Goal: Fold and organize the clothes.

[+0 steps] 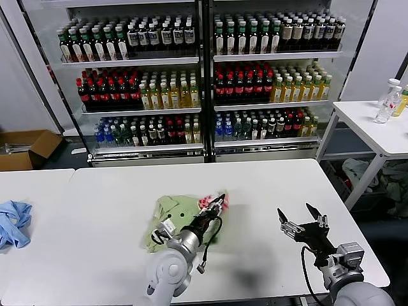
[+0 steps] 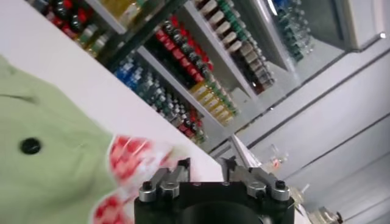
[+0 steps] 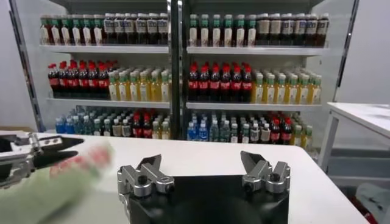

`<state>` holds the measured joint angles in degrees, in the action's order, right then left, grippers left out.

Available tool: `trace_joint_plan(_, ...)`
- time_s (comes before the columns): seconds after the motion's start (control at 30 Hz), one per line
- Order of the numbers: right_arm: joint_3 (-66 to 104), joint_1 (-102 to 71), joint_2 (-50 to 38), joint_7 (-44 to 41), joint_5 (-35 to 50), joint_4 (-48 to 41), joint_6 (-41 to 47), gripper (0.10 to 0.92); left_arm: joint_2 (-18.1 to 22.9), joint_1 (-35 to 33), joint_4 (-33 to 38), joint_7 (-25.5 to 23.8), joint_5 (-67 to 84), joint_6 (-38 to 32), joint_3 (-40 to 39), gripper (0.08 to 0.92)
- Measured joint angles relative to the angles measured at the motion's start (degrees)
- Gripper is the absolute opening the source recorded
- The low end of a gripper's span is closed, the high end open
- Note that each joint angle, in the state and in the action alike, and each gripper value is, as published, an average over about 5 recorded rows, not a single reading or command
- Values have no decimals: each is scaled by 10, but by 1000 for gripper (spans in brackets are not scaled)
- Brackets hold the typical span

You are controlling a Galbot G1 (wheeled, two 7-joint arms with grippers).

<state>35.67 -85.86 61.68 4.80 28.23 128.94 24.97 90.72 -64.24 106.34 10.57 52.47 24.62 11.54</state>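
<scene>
Shelves [image 1: 204,70] stocked with rows of bottles fill the background behind a long white table [image 1: 268,191]. A second white table [image 1: 376,127] stands at the far right and carries a few bottles. A cardboard box [image 1: 25,148] sits on the floor at the far left.

Shirt [image 1: 182,217]: a light green garment, folded into a mostly flat shape near the middle of the long table, closer to the front edge. The left wrist view shows one dark button and a red-and-white checkered patch on it.

Blue cloth [image 1: 14,223]: crumpled at the left end of the table, well apart from the shirt.

Left gripper [image 1: 217,204]: reaches over the shirt, its tip at the shirt's right edge beside the checkered patch. In the left wrist view its fingers [image 2: 177,173] stand partly apart with a visible gap; whether any fabric remains between them cannot be told.

Right gripper [image 1: 298,217]: hangs above bare table to the right of the shirt, well apart from it, fingers [image 3: 149,170] spread wide and holding nothing.
</scene>
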Motion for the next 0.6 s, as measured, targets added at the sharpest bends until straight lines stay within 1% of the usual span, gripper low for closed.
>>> trace_joint_plan(0.2,-28,22,8,7,8,-17,4,823,0,-20,26,-25,-43,-15,2,595)
trace_joint_plan(0.4,-100,74,30,24,20,-61,12,823,-21,-73,81,-36,-80,-35,35,750)
trace_joint_plan(0.5,-142,107,48,36,25,-98,12,823,-36,-107,106,-38,-91,-46,61,807)
trace_joint_plan(0.6,-181,141,69,48,30,-140,11,823,-48,-140,128,-39,-100,-55,88,821)
